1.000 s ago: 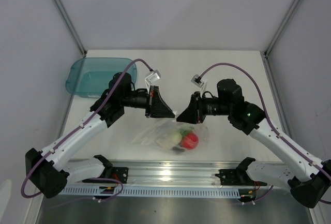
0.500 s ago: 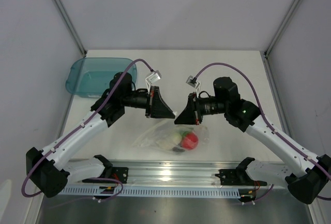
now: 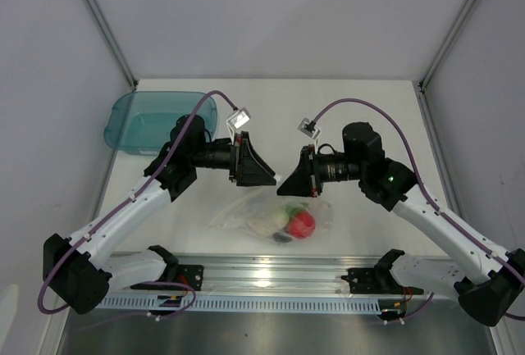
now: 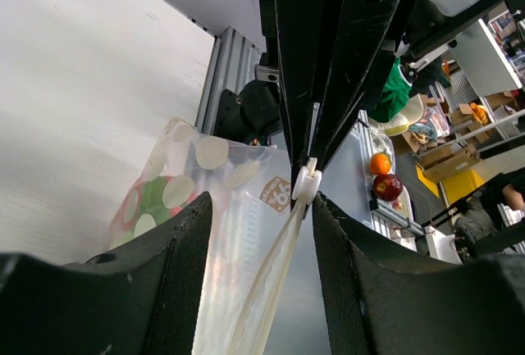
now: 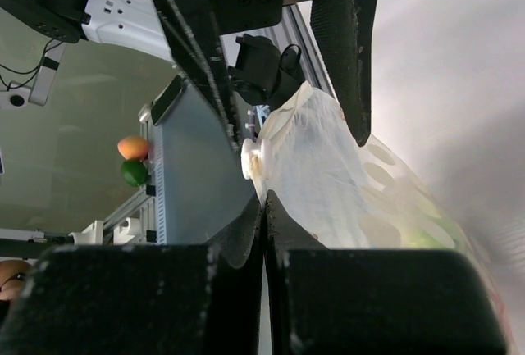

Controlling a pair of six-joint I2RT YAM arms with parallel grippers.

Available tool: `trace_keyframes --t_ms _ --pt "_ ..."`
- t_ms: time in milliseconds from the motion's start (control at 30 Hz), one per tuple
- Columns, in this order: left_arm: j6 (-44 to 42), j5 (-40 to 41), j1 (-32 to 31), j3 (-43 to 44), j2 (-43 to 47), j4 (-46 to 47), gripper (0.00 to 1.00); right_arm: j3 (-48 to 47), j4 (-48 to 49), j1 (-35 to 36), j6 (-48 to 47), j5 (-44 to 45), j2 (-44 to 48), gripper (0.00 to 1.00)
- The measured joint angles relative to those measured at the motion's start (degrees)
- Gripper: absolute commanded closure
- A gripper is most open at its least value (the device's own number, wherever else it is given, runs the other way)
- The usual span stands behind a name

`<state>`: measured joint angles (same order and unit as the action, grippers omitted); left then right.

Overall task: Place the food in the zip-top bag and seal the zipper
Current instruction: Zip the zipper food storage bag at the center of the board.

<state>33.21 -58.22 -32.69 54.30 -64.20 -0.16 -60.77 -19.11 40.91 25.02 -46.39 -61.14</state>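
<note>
The zip-top bag (image 3: pixel 271 214) lies near the front edge, its top edge lifted. Inside it are the red tomato (image 3: pixel 302 223), the white radish (image 3: pixel 274 221) and the dark piece (image 3: pixel 283 238). My right gripper (image 3: pixel 283 184) is shut on the zipper (image 5: pixel 271 176), just beside its white slider (image 5: pixel 250 158). My left gripper (image 3: pixel 269 178) is open. Its fingers (image 4: pixel 176 273) stand on either side of the zipper strip (image 4: pixel 275 273), which runs up to the slider (image 4: pixel 306 183) without touching them. Red and green food shows through the bag's wall (image 4: pixel 156 203).
The translucent teal tray (image 3: pixel 156 117) stands at the back left, behind the left arm. A metal rail (image 3: pixel 262 277) runs along the table's front edge, just below the bag. The two grippers face each other tip to tip over the bag.
My right gripper has moved a little to the left, closer to the left gripper. The left wrist has shifted slightly. The bag and the food stay where they were.
</note>
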Motion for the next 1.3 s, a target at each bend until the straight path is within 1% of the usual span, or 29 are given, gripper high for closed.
trace_keyframes --t_ms 33,267,400,467,633,733,767,833,867,933,1300 --pt "0.39 -0.02 0.00 -0.11 0.00 0.52 0.49 0.00 0.22 0.00 0.24 0.00 0.09 1.00" --pt "2.05 -0.04 0.00 -0.20 0.00 2.91 0.54 0.00 1.07 0.28 1.11 -0.02 -0.15 1.00" --pt "2.89 -0.15 0.00 -0.20 0.00 3.96 0.61 0.00 1.09 0.48 1.40 0.02 -0.79 1.00" --pt "2.95 -0.31 0.00 -0.20 0.02 4.13 0.62 0.00 1.14 0.55 1.51 0.00 -1.03 1.00" --pt "2.93 -0.50 0.00 -0.20 0.02 4.09 0.69 0.00 1.55 0.66 1.60 0.02 -1.22 1.00" --pt "2.97 -0.52 0.00 -0.20 0.11 4.04 0.76 0.00 1.86 0.66 1.86 0.11 -1.22 1.00" --pt "2.93 -0.52 0.00 -0.20 0.15 4.04 0.80 0.00 1.92 0.66 1.92 0.22 -1.22 1.00" --pt "2.89 -0.52 0.00 -0.20 0.31 3.89 0.87 0.00 2.05 0.66 1.97 0.46 -1.22 1.00" --pt "2.82 -0.55 0.00 -0.20 0.37 3.87 0.94 0.00 2.08 0.66 1.99 0.52 -1.22 1.00" --pt "2.86 -0.61 0.00 -0.20 0.50 3.87 1.00 0.00 2.25 0.66 2.21 0.79 -1.22 1.00" --pt "2.71 -0.57 0.11 -0.20 0.83 3.17 0.99 0.68 4.09 1.03 4.42 3.48 -1.22 1.00"
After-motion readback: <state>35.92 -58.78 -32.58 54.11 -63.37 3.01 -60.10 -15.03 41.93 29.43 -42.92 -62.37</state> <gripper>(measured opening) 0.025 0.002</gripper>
